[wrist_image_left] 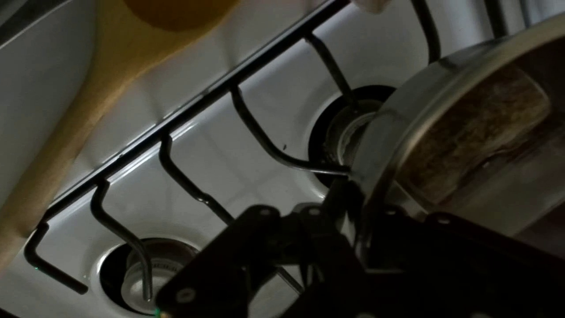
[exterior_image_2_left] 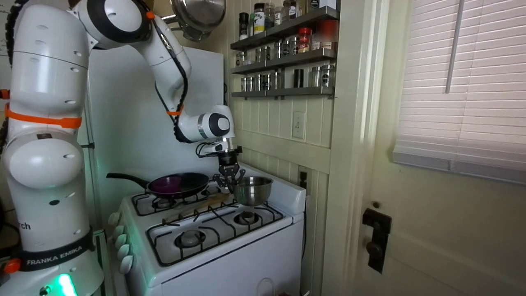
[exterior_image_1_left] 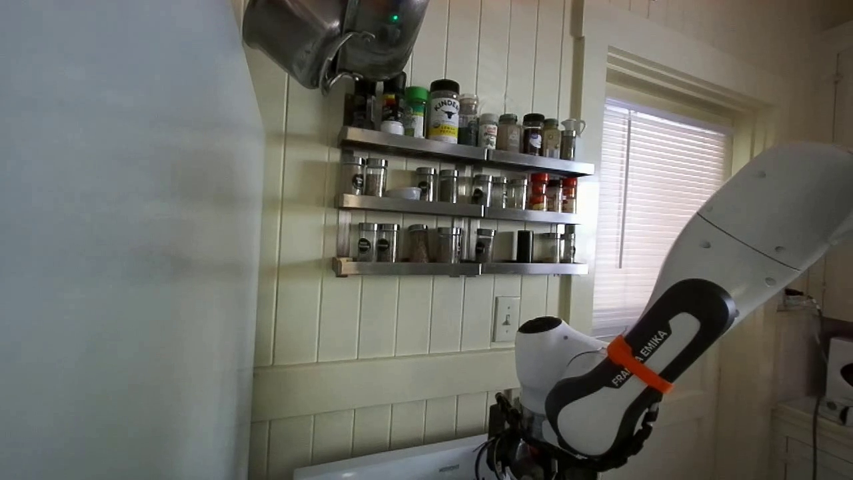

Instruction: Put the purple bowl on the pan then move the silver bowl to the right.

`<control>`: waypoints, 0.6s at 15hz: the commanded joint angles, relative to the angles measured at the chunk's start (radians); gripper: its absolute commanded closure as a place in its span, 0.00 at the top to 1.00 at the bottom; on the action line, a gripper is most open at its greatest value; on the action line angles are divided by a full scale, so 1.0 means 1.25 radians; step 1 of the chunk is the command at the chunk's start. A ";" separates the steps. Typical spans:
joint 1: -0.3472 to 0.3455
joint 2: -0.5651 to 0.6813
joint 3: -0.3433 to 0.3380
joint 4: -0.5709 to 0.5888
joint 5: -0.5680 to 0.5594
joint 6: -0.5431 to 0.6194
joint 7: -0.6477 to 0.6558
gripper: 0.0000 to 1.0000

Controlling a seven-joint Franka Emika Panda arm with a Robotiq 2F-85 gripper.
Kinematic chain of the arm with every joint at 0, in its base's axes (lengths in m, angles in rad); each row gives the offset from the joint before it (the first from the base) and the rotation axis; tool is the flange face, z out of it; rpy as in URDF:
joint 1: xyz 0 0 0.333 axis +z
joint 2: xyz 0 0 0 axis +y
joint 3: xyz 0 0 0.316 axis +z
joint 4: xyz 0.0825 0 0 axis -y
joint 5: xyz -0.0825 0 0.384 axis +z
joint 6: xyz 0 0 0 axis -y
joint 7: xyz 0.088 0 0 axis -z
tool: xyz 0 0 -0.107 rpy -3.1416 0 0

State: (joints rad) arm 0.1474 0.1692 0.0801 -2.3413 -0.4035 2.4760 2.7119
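The silver bowl [exterior_image_2_left: 253, 193] is at the back right of the stove, over the back burner, in an exterior view. It fills the right side of the wrist view [wrist_image_left: 384, 128], with brownish reflections inside. My gripper [wrist_image_left: 351, 198] is shut on the bowl's near wall at the rim, one finger outside and one inside. The gripper also shows in an exterior view [exterior_image_2_left: 231, 186] at the bowl's left edge. Whether the bowl touches the grate is unclear. The purple bowl [exterior_image_2_left: 167, 185] rests in the black pan [exterior_image_2_left: 195, 184] on the far burners.
A wooden spoon [exterior_image_2_left: 216, 200] lies across the stove between the grates; it also shows in the wrist view [wrist_image_left: 95, 95]. The stove's back panel [exterior_image_2_left: 283, 189] stands behind the silver bowl. Spice shelves [exterior_image_2_left: 283, 59] and hanging pots [exterior_image_2_left: 201, 16] are above.
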 commanded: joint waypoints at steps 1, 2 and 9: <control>0.031 0.019 -0.019 0.030 -0.037 0.018 0.044 0.02; 0.036 0.019 -0.022 0.032 -0.040 0.019 0.045 0.02; 0.187 -0.012 -0.198 0.017 -0.018 0.098 0.045 0.02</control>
State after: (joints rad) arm 0.2892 0.1851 -0.0748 -2.3040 -0.4199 2.5456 2.7119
